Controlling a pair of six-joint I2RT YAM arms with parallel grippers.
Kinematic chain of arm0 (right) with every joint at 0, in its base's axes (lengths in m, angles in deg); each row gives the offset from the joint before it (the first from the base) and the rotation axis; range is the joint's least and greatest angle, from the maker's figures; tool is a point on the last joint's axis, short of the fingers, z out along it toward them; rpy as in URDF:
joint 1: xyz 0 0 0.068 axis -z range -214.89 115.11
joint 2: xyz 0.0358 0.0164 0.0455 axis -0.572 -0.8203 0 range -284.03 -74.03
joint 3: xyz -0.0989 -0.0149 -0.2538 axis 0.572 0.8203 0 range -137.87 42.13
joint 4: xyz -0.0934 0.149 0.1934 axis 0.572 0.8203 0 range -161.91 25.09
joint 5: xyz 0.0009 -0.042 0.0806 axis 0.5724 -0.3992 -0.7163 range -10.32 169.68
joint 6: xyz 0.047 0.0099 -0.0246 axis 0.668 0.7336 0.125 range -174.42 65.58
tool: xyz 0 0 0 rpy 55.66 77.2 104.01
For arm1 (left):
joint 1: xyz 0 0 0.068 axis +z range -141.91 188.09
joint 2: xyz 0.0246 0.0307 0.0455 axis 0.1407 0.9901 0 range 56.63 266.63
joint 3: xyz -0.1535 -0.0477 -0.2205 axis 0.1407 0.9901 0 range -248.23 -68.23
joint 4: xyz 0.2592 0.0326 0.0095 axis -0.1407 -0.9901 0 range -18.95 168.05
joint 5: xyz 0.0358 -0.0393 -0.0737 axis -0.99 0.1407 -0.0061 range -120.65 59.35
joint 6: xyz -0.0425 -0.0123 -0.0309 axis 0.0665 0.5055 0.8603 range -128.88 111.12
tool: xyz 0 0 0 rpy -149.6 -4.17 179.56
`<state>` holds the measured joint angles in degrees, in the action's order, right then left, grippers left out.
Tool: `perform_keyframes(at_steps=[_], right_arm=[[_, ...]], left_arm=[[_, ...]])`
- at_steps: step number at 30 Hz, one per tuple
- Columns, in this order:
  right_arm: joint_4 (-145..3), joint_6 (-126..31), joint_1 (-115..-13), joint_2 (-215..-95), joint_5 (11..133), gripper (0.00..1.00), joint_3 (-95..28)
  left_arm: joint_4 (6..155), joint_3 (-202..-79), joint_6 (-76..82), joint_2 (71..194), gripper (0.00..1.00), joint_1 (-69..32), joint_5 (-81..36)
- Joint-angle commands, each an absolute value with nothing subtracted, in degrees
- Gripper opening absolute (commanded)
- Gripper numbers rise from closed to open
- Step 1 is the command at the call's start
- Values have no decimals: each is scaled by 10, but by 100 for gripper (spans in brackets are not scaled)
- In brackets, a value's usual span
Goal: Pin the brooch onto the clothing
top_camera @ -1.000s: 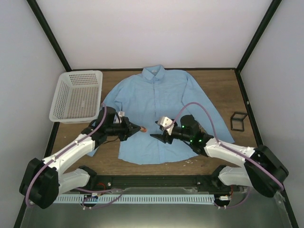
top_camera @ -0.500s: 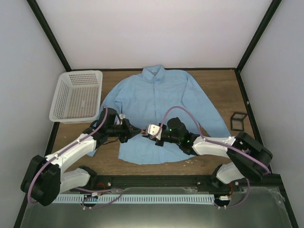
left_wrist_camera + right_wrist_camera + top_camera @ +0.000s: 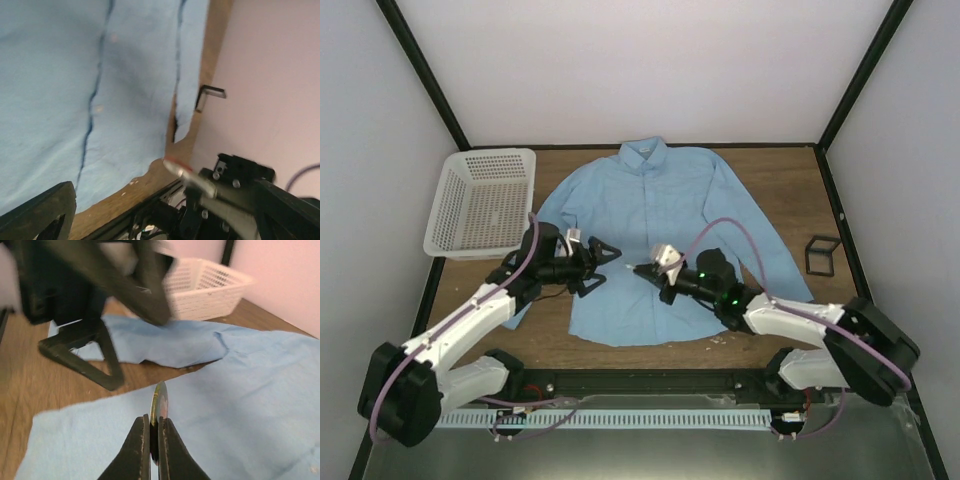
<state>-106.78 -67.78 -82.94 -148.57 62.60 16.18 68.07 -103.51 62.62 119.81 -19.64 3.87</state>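
Note:
The clothing, a light blue shirt [image 3: 650,205], lies spread flat on the table with its collar at the far side. The brooch [image 3: 159,400] is a small disc seen edge-on, upright over the shirt's lower front. My right gripper [image 3: 154,421] is shut on its lower edge. In the left wrist view the brooch [image 3: 174,164] shows a red rim at the tip of the right fingers [image 3: 200,183]. My left gripper [image 3: 603,266] stands open just left of the right gripper [image 3: 640,270], a small gap away from the brooch, with nothing in its jaws.
A white mesh basket [image 3: 483,200] stands at the table's left, beside the shirt's sleeve. A small black square frame box [image 3: 822,254] sits near the right edge. The shirt's hem ends near the front rail [image 3: 650,382].
My right gripper shut on the brooch while the left gripper opened and let it go. The right gripper now carries the brooch slightly rightwards.

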Motion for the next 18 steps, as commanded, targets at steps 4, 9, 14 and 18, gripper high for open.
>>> perform_keyframes(at_steps=[4, 9, 14, 18], right_arm=[[-965, -302, -707, -1398, 486, 1, 134], [-1014, -129, -653, -1396, 340, 1, 118], [-973, -100, -652, -1419, 251, 1, 44], [-909, -148, -650, -1442, 176, 1, -9]], left_arm=[[764, -1061, 485, 1117, 100, -195, 25], [855, -1042, 469, 1121, 99, -197, 67], [899, -1041, 466, 1140, 91, -198, 93], [848, -1070, 417, 1147, 85, -202, 110]])
